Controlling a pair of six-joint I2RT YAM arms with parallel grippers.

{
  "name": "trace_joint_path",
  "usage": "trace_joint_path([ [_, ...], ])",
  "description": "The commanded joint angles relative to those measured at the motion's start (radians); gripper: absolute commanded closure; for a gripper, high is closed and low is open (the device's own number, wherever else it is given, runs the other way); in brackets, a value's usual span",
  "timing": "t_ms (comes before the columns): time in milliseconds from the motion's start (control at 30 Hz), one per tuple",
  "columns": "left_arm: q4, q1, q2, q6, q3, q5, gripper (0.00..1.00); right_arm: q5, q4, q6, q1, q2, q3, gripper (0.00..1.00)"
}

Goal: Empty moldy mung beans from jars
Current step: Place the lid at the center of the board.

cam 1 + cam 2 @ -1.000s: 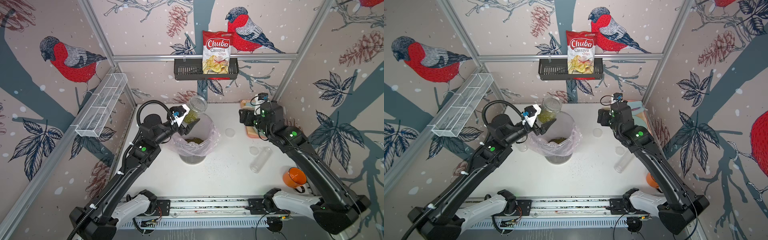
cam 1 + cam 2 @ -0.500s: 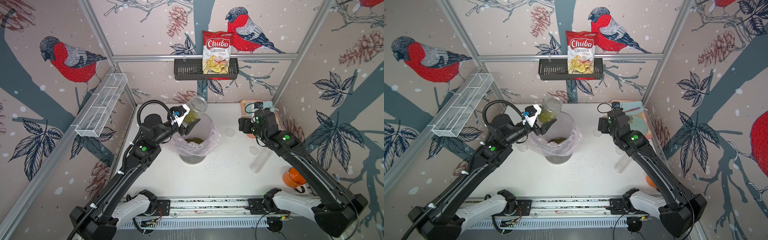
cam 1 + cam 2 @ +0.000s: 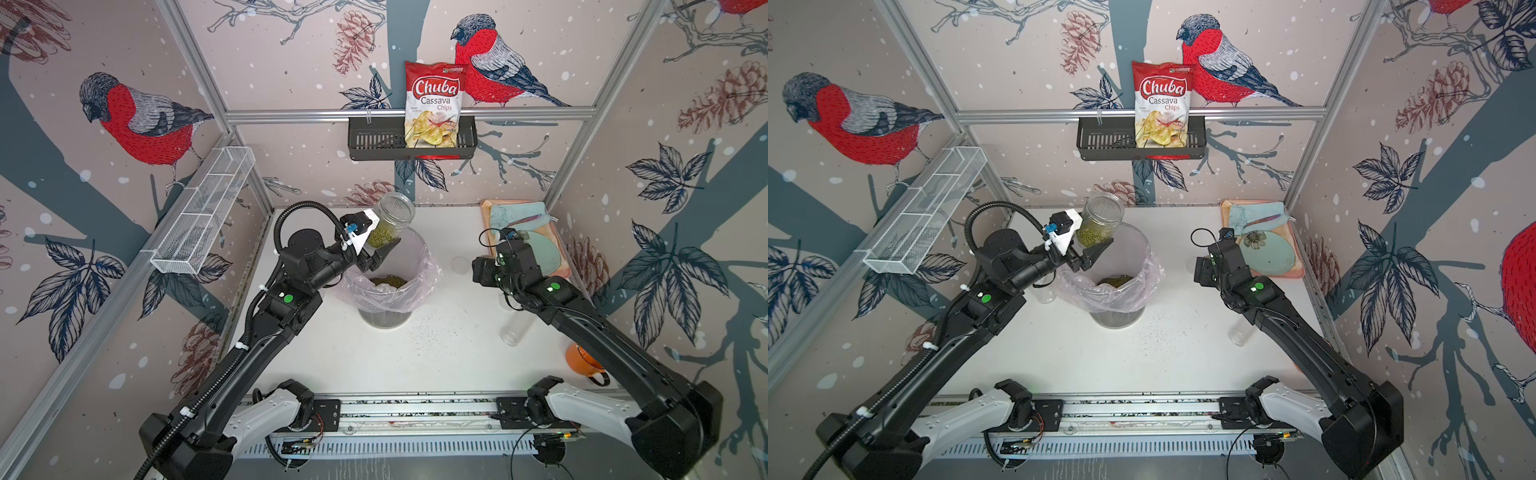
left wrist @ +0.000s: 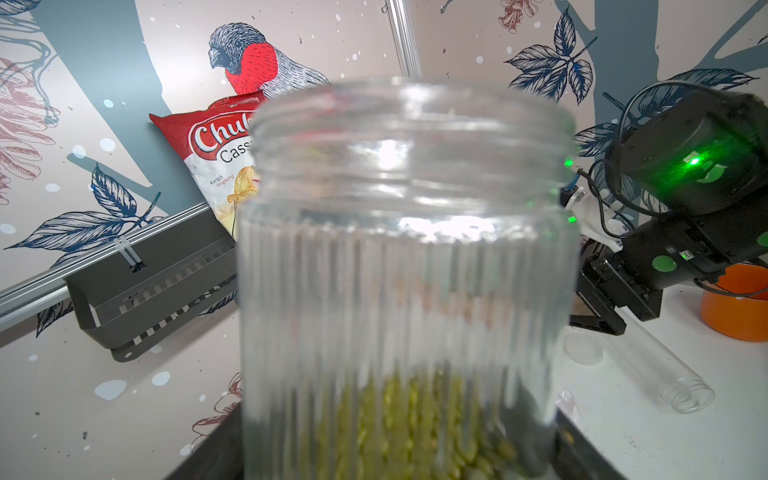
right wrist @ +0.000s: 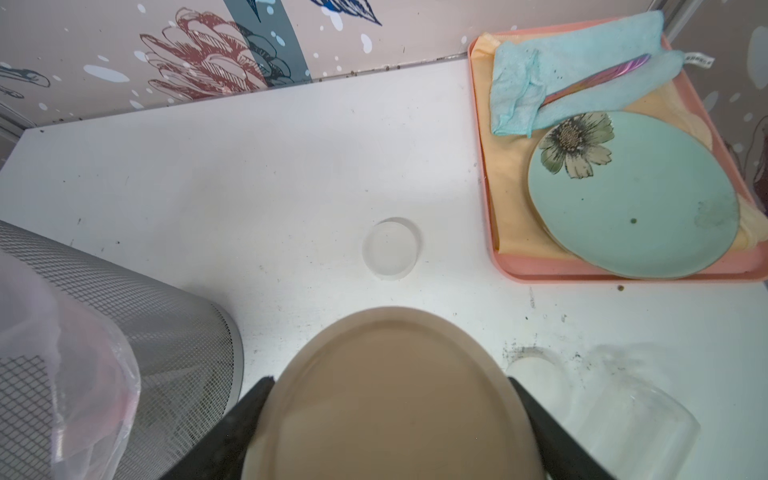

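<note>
Nearest you, at the lower right of a top view, an empty clear tube [image 3: 510, 332] lies on its side on the white surface [image 3: 374, 357], so that one looks done. A little farther in, your right tool [image 5: 388, 403] is clamped on a cream lid [image 5: 386, 357], at the bottom centre of the right wrist view. Hold it there, clear of the pour.

At mid-frame stands the mesh bin [image 3: 384, 318] with its pink liner [image 3: 422, 286], a heap of mung beans [image 3: 388, 281] already inside. Just above its far rim, your left tool [image 3: 381, 244] is clamped on the ribbed jar [image 3: 392, 220]. The jar's mouth is tilted up and away, with its own beans bunched at the base.

I'd roll that wrist slowly until the mouth hangs low over the liner's middle (specks on the surface in front of the bin suggest grains bounce out), then shake gently.

Farthest back, at upper centre, a red bag [image 3: 434, 106] in a black basket [image 3: 374, 143] reads "Chuba Cassava Chips". Its smaller print is too fine to read.
</note>
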Motion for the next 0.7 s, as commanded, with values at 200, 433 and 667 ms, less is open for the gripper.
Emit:
trace_joint_path([
  [200, 0.143, 0.001, -0.014, -0.007, 0.003, 0.002, 1.00, -0.038, 0.104, 0.070, 0.010, 0.030, -0.111, 0.35],
  [433, 0.147, 0.001, -0.020, -0.014, -0.004, 0.001, 1.00, -0.090, 0.162, 0.073, 0.013, 0.128, -0.162, 0.35],
  [667, 0.146, 0.001, -0.024, -0.013, -0.002, -0.003, 1.00, -0.095, 0.215, 0.088, 0.007, 0.231, -0.207, 0.36],
])
